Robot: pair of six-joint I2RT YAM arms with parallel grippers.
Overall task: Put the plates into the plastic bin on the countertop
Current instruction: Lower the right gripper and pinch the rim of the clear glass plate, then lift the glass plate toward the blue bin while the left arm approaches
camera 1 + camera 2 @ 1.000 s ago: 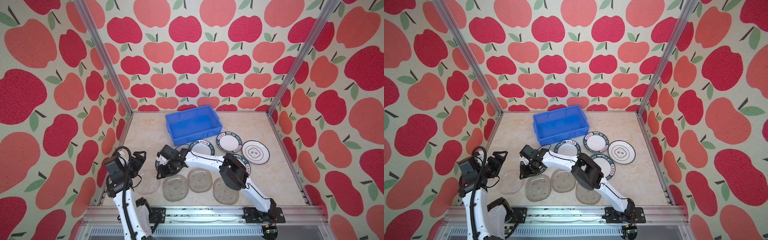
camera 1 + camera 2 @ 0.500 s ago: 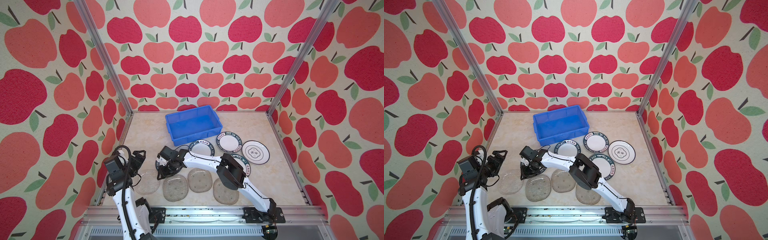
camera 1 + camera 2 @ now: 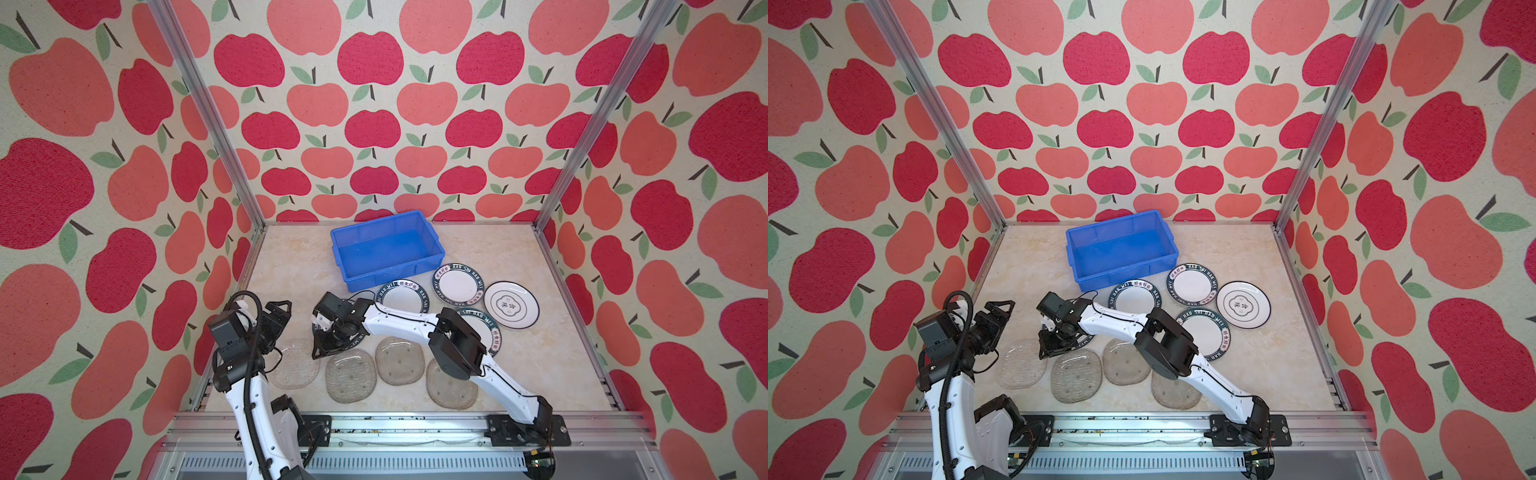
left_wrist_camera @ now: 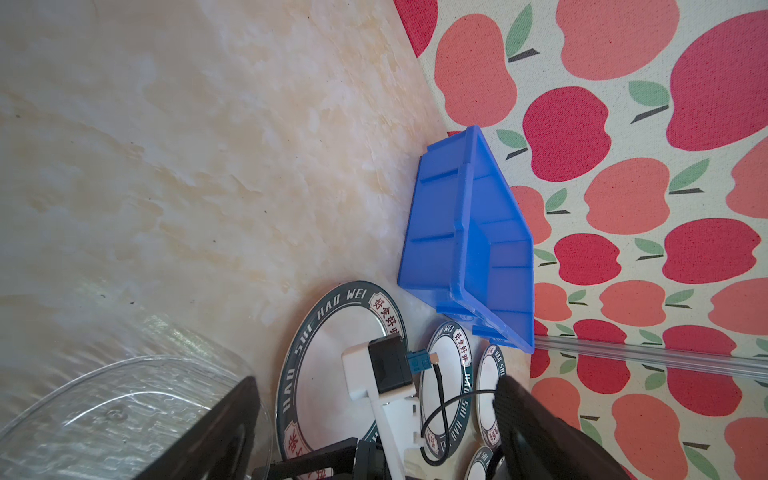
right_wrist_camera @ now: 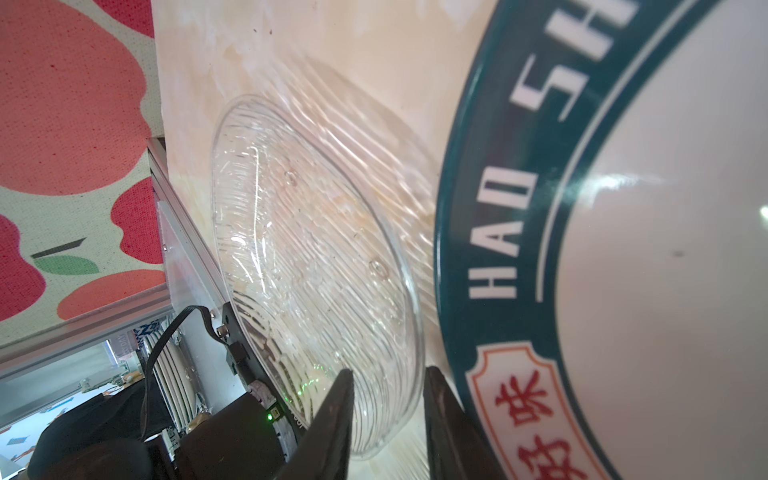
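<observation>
The right gripper (image 5: pixel 388 376), jaws part-open and empty, frames the rim of the clear glass plate (image 5: pixel 307 257) at frame bottom, with the green-rimmed plate (image 5: pixel 498 208) just right; the blue bin (image 3: pixel 390 274) sits upper-centre in a top view; the left gripper (image 3: pixel 279 307) is wide open and empty

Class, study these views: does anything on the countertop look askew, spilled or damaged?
Nothing looks spilled or broken. Only the blue bin sits askew, turned at an angle to the back wall.
</observation>
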